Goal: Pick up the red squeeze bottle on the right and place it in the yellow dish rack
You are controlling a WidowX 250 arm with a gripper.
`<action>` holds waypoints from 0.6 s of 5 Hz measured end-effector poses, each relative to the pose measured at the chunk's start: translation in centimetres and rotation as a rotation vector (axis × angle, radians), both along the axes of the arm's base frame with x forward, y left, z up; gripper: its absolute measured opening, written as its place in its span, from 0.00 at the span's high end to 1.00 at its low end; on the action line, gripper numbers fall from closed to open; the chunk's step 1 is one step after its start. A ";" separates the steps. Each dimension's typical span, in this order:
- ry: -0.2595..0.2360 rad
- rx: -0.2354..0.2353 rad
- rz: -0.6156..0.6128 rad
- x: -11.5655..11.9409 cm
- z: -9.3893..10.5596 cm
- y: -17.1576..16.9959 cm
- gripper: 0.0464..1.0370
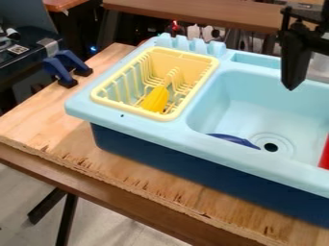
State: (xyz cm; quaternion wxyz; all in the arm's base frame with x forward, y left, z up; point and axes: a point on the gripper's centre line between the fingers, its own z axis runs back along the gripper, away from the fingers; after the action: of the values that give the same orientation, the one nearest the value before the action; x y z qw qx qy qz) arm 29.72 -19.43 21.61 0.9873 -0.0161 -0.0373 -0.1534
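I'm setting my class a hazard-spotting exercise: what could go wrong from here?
The black gripper hangs near the toy sink's back rim and might knock it if lowered off line.

The blue object is partly hidden by the basin's front edge, so a grasp could be misjudged.

The yellow utensil sits among the dish rack's prongs and might snag if lifted.

You can read no words, brands, numbers or signs in the camera view. You can locate one marking: a small pale label [17,49] bearing a dark, square code pattern. It sits on the top of the black equipment [27,60] near the left edge of the view, beyond the desk [38,126]. You cannot make out any characters on this label, and its code cannot be read.
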 end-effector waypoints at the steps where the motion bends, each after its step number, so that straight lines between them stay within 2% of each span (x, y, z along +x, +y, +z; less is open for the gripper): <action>1: 0.032 0.019 0.000 0.1 -1.3 -0.1 0.03; 2: 0.048 -0.041 -0.039 -0.3 -3.5 -1.2 0.03; 3: 0.012 -0.097 -0.106 -0.5 -3.5 -2.6 0.03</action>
State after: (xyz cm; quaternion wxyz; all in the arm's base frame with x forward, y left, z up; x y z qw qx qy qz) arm 29.26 -22.02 18.09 0.9760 -0.0669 -0.0377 -0.2035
